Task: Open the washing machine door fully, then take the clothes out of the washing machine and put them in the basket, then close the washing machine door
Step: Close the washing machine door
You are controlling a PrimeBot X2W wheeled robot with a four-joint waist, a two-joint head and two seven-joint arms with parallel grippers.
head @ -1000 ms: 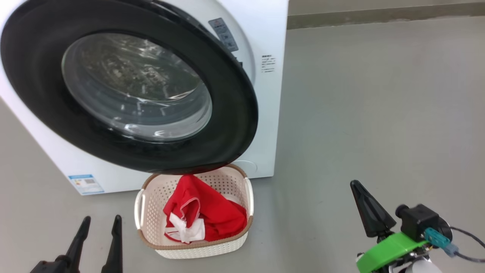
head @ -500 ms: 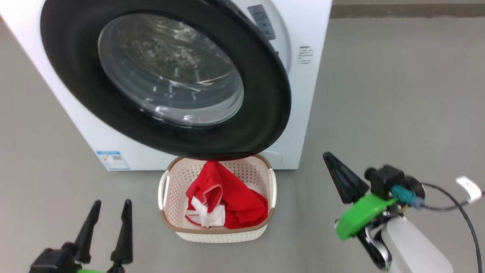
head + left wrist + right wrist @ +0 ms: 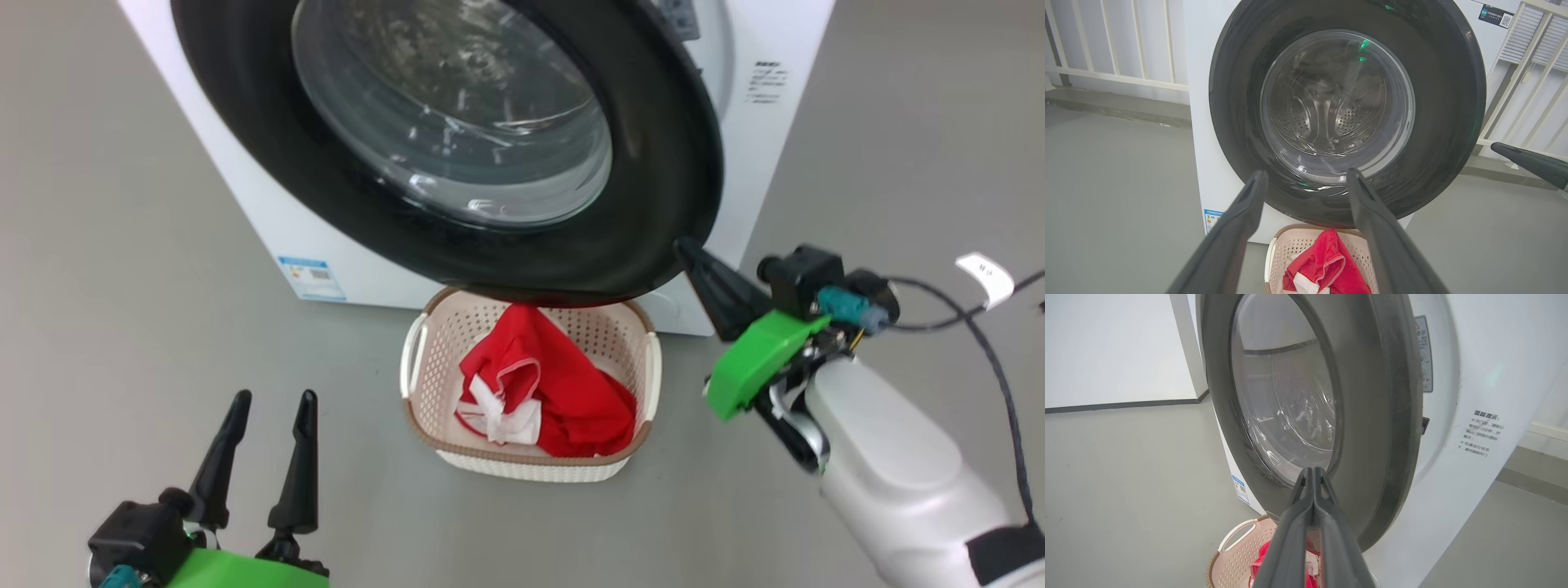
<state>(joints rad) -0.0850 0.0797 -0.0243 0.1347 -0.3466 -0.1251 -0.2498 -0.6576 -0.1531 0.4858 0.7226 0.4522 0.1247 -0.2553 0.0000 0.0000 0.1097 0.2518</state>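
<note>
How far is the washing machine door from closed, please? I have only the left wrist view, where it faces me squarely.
Observer: The right wrist view shows the washing machine door edge-on: its free edge stands off the washing machine front, ajar.
Operator: Is the right hand open?
Observer: No, its fingers are pressed together, pointing at the door's lower face.
Operator: Are the clothes fully in the basket?
Observer: In the head view, yes; they lie inside it, nothing over its rim.
</note>
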